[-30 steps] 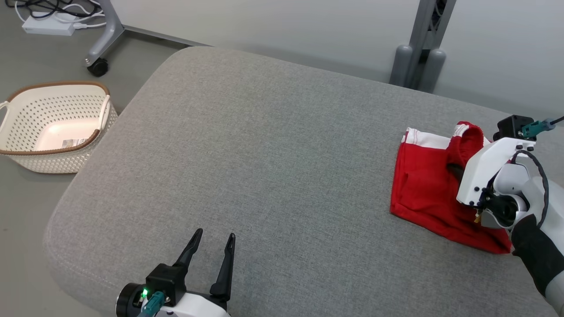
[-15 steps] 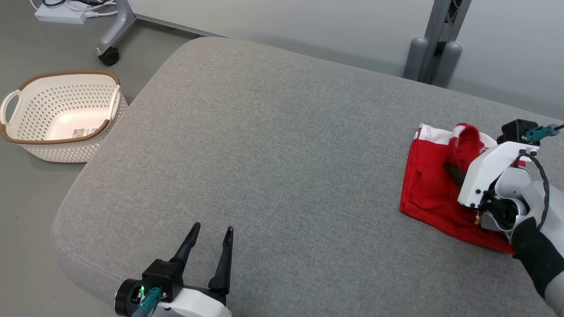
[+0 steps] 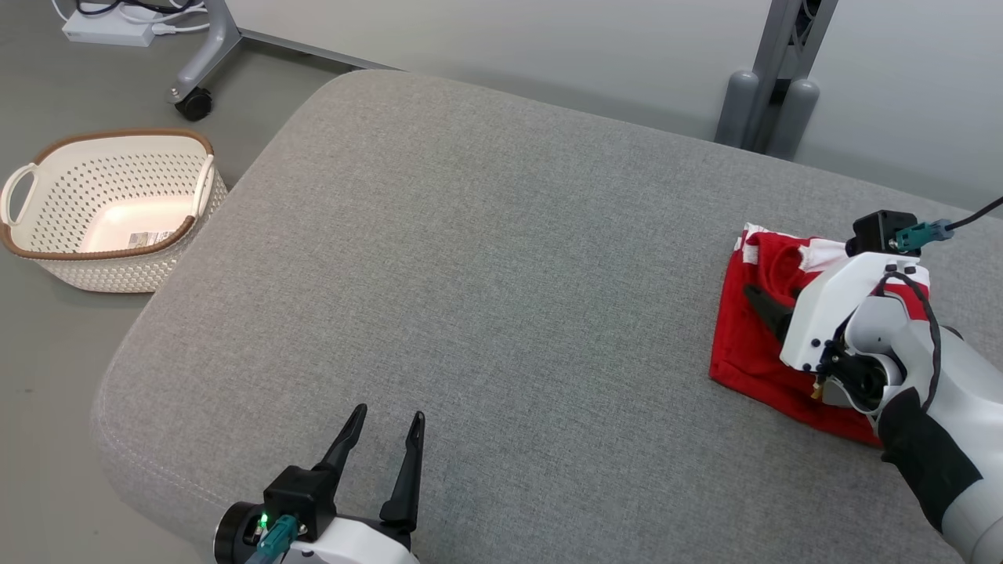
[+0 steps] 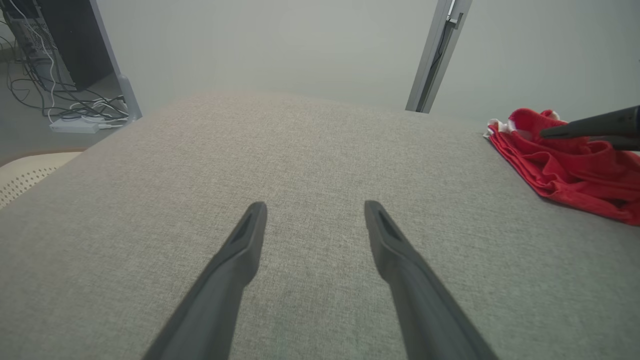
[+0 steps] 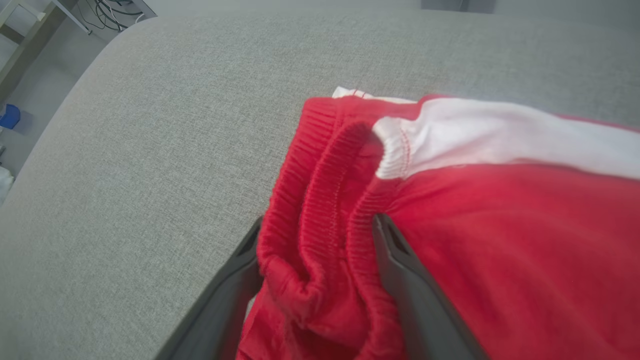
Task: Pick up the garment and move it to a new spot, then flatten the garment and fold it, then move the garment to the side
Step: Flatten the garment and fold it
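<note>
Right end effector (image 5: 319,222) spread wide, straddling the bunched waistband of the red garment (image 3: 748,356), gripping nothing. It lies folded on the right side of the surface (image 3: 470,274). I'd lift straight up, clear of fabric, before retracting. Left end effector (image 3: 389,412) open, idle.

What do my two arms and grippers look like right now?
Both grippers have two long, dark, tapering fingers, a black block with a teal plug and a white body. The left gripper shows a lit green light. The right gripper has an angular white shell, a looping black cable, and a pale forearm with a black band.
</note>
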`<state>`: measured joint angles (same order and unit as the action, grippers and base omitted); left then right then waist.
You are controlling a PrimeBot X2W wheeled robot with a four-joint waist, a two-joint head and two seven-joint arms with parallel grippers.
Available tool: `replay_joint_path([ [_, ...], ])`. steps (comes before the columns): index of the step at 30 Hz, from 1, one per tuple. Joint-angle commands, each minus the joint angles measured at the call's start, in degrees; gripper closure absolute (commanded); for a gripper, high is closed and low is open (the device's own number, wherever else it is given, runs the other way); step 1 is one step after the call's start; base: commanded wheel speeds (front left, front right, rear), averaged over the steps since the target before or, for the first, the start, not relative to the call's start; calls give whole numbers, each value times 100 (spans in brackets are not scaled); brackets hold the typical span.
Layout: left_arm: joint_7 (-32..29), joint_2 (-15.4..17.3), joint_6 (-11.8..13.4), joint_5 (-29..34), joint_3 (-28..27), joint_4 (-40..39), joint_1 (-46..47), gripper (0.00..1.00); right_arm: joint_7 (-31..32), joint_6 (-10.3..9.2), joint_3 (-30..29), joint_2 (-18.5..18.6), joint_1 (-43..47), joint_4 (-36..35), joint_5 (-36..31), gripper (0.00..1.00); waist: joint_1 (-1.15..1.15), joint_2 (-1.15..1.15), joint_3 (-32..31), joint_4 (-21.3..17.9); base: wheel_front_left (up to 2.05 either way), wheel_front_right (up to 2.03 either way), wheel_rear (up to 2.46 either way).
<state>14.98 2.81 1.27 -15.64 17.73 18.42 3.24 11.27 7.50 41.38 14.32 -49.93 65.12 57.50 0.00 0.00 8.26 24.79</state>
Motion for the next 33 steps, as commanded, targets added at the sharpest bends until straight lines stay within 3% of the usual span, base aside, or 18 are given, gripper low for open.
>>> replay_joint_path([
  [1, 21, 24, 19, -30, 1, 9, 79, 0, -44, -3, 18, -10, 25, -34, 47, 0, 0, 0, -5, -2, 0, 0, 0],
  [23, 21, 25, -72, 180, -182, 120, -199, 0, -783, -3, 725, -122, -254, 213, -444, 0, 0, 0, -705, -285, 0, 0, 0],
  [33, 21, 25, -175, 259, -446, -70, -326, 0, -1839, -3, 902, 92, -102, 129, -641, 0, 0, 0, -1194, -782, 0, 0, 0],
])
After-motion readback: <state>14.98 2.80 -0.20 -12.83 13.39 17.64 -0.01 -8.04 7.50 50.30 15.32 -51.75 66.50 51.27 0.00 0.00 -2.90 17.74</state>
